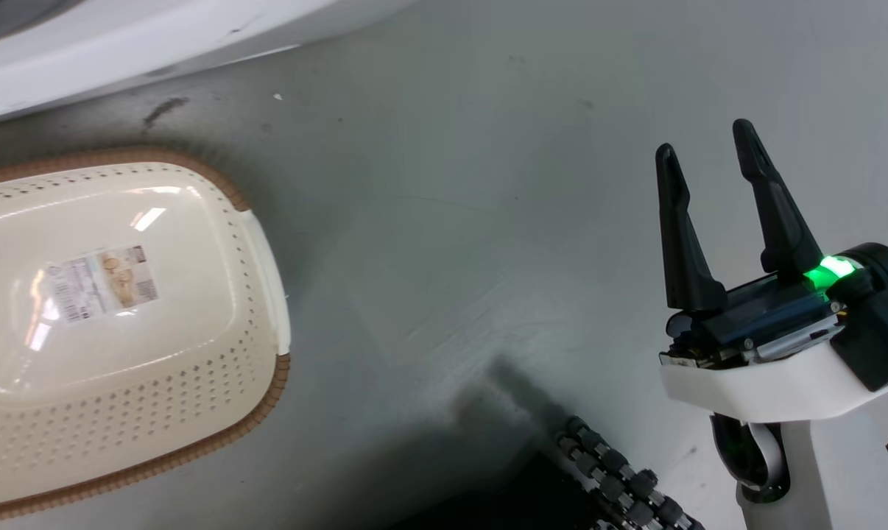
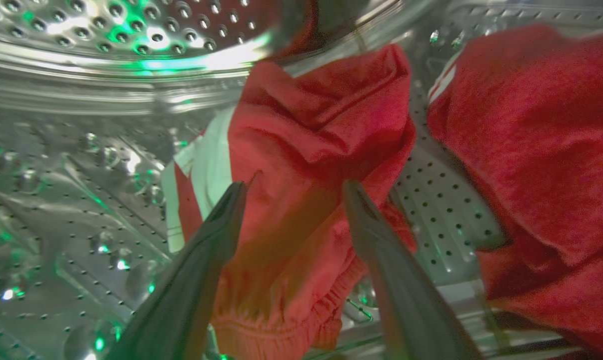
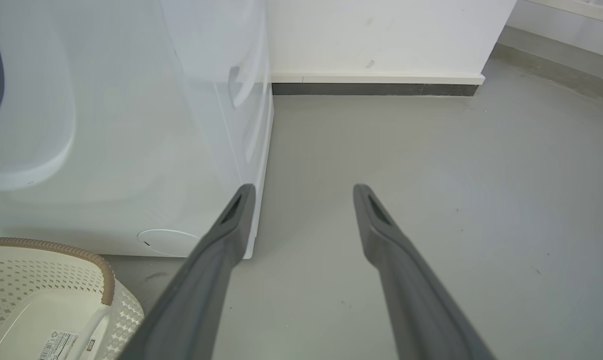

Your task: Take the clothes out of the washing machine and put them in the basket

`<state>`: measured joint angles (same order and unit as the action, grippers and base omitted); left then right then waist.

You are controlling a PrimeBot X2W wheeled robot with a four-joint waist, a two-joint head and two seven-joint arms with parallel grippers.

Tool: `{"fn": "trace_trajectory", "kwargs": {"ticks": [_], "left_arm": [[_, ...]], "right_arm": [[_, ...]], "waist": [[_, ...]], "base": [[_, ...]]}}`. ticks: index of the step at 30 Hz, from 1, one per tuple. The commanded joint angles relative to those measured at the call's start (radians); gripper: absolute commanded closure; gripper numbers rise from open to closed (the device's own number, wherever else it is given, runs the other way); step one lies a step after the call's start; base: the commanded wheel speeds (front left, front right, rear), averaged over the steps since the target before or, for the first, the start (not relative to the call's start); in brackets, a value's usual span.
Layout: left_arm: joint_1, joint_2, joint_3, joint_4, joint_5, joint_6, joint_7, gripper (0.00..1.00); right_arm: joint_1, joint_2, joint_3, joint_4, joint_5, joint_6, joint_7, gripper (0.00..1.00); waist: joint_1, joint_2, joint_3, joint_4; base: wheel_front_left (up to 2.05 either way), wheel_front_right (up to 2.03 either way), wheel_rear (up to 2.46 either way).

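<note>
Sitting inside the shiny perforated drum (image 2: 106, 50) of the washing machine (image 3: 156, 150), the left pincer (image 2: 294, 186) has its two dark fingers (image 2: 201, 270) spread wide apart and is not closed on anything. The clothes (image 2: 306, 140) are in the drum too. One crumpled red piece with a white patch on its left side and a gathered hem at the bottom lies straight ahead of the pincer, and a fold of it sits between the two fingertips. Whether the fingers actually press on the cloth cannot be told from the left wrist view. Another red garment (image 2: 531, 150) is heaped against the drum wall to the right in that view, apart from the first, with bare perforated steel between them.

The basket (image 1: 263, 272) stands on the grey floor (image 1: 451, 221), near the foot of the white machine and on the robot's left. Its cream bottom and paper label (image 1: 105, 283) are uncovered. Well to the right of the basket, the right pincer (image 1: 705, 140) hangs over bare floor with fingers parted and pointing away from the robot, empty. Beyond it in the right wrist view, the floor runs to a white wall (image 3: 381, 35) on the far side.
</note>
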<state>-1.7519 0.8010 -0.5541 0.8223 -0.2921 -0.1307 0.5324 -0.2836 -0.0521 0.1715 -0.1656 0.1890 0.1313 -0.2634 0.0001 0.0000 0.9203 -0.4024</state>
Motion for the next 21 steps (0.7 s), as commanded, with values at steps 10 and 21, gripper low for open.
{"fn": "trace_trajectory", "kwargs": {"ticks": [10, 21], "left_arm": [[-0.095, 0.047, -0.108, 0.026, -0.083, 0.002, 0.177, 0.00], [-0.115, 0.073, -0.176, 0.060, -0.148, 0.001, 0.234, 0.00]], "right_arm": [[0.035, 0.003, 0.015, -0.038, 0.017, -0.001, -0.002, 0.00], [0.056, 0.003, 0.001, -0.060, 0.018, -0.001, -0.002, 0.00]], "waist": [[-0.0001, 0.0000, 0.047, -0.038], [-0.0001, 0.0000, 0.063, -0.036]], "base": [[0.00, 0.00, 0.00], [0.00, 0.00, 0.00]]}}
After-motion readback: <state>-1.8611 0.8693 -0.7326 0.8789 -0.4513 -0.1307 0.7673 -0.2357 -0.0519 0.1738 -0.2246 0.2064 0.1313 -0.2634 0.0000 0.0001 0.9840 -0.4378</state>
